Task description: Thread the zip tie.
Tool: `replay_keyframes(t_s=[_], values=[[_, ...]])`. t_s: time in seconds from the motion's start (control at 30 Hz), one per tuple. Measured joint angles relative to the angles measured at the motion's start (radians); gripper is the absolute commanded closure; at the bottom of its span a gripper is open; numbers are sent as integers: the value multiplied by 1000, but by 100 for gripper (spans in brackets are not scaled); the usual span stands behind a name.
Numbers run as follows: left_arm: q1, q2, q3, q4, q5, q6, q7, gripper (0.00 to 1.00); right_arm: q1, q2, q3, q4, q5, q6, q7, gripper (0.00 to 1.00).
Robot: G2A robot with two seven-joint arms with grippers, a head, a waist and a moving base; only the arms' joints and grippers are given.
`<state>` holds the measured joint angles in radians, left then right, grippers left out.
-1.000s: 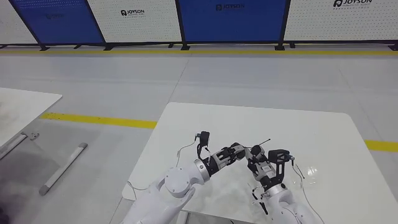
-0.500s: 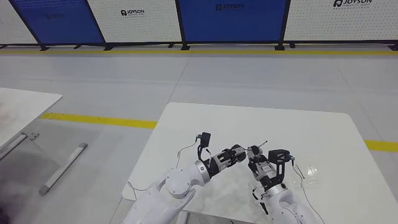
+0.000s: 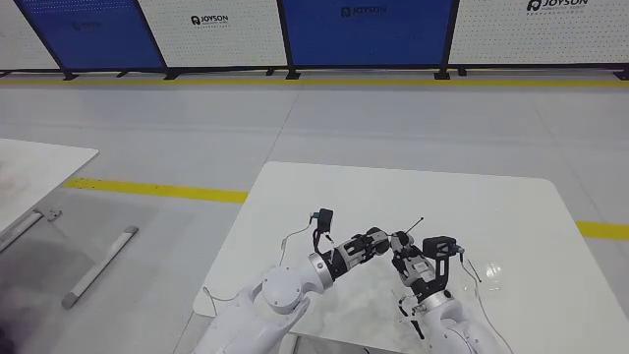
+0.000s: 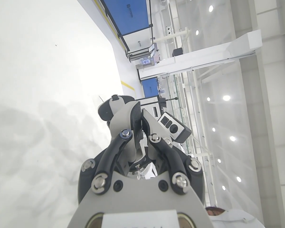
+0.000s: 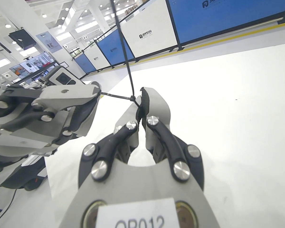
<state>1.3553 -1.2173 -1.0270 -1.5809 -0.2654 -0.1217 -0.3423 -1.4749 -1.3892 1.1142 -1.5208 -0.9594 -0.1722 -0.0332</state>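
Observation:
A thin black zip tie (image 5: 120, 31) is held above the white table (image 3: 413, 187), between the two grippers. My right gripper (image 5: 140, 100) is shut on it just below its small head (image 5: 132, 99), and the long tail rises up and away. A short stretch runs sideways from the head into my left gripper (image 5: 97, 94), which is shut on it. In the top view the left gripper (image 3: 378, 241) and right gripper (image 3: 398, 244) meet near the table's front, with the zip tie's tail (image 3: 415, 224) sticking out beyond them. The left gripper (image 4: 130, 106) hides the tie in its own view.
A small clear object (image 3: 488, 275) lies on the table to the right of the arms. Thin cables (image 3: 285, 246) hang by the left arm. Another white table (image 3: 39, 172) stands off to the left, across the floor.
The left wrist has shifted slightly toward the right gripper, and the tie's free tail has swung a little. The left grip is unchanged; the right gripper, partly open before, is now shut on the tie.

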Motion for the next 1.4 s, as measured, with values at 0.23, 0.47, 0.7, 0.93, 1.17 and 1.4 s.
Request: replay_keyframes(t_s=[0.23,0.47,0.7,0.93,1.17,1.4], values=[[3,0,-7,-6,-25,-18,5,100,4,0,-6,9,-3,2,6,100],[3,0,-11,-3,-27,-16,10,100,3,1,-1,8,19,-11,-3,71],[-4,-1,-6,7,-19,-6,16,100,-8,5,13,-2,21,-3,0,76],[-8,-1,-3,9,-9,2,13,100,-20,8,18,-21,14,-3,-9,77],[-8,0,-3,8,-6,7,13,100,-19,9,8,-31,-2,6,8,71],[-5,1,-5,3,3,10,7,100,-16,9,7,-36,-1,10,1,74]])
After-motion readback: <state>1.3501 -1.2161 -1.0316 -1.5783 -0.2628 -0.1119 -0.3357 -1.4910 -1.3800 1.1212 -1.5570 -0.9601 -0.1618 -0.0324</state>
